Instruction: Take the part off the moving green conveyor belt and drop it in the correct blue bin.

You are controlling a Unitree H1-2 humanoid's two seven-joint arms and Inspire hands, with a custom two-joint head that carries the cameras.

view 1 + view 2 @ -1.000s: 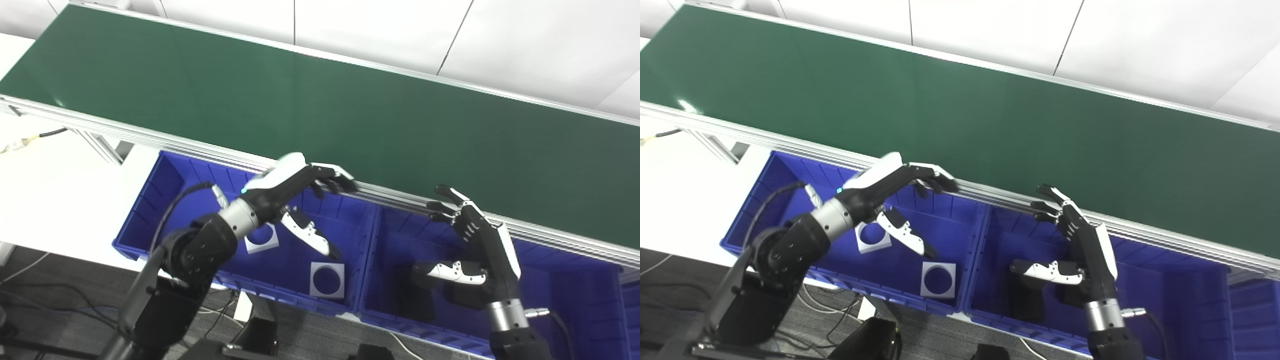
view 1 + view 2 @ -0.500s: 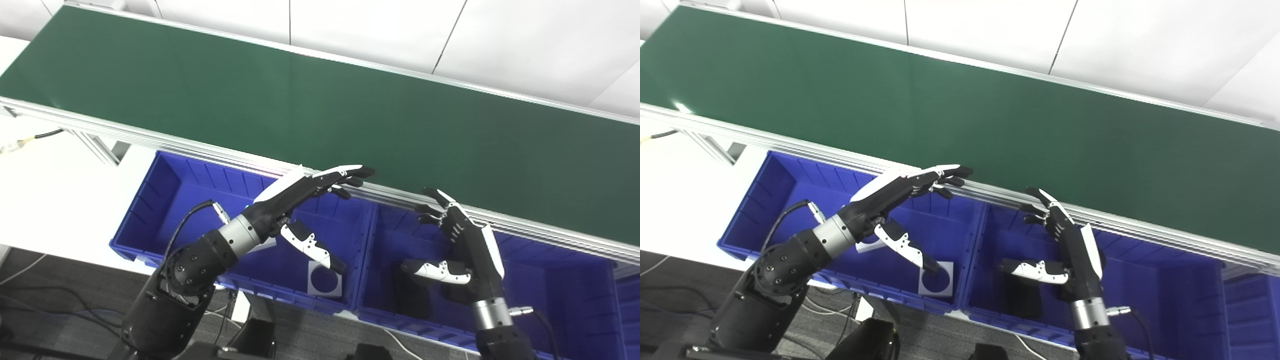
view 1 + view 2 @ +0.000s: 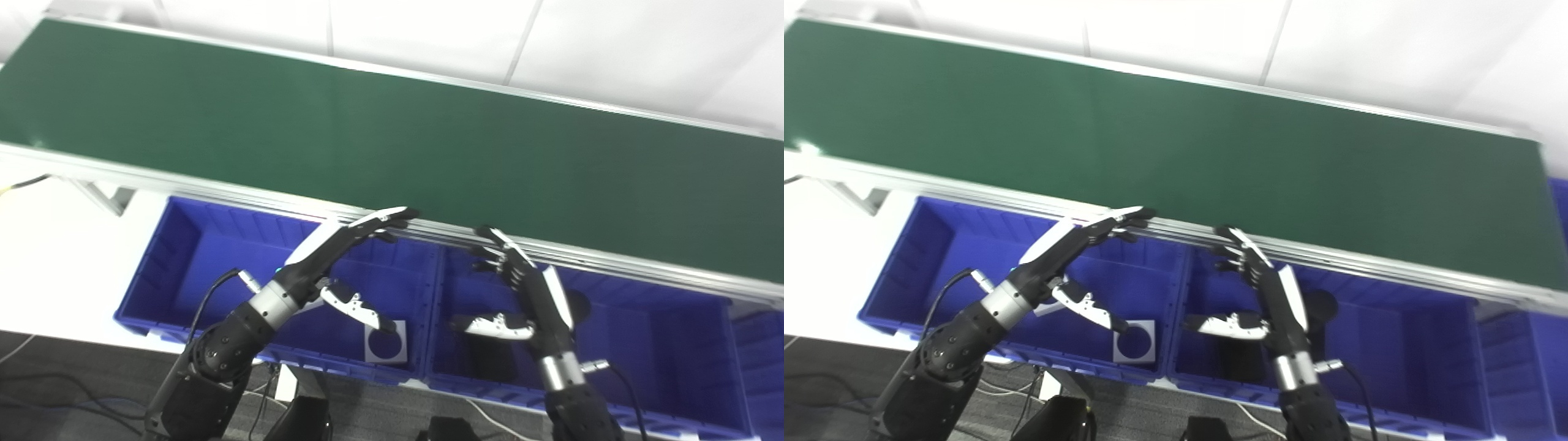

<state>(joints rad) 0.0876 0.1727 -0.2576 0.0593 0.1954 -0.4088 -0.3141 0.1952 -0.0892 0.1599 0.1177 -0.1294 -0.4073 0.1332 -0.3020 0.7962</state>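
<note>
Belt (image 3: 392,141) runs bare green across upper frame, no readable writing anywhere. Left hand (image 3: 343,245) and right hand (image 3: 527,288), both spread and holding nothing, hover at belt's near rail. Grey square part w/ round hole (image 3: 386,345) lies in near-right corner of left blue bin (image 3: 184,245); right blue bin (image 3: 674,331) beside it.

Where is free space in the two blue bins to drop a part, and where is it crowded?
The left bin is bare at its far-left end. Its near-right corner holds a white square part, with the open left hand above. In the right bin, the right end is bare; its left end, with dark parts, is crowded.
</note>
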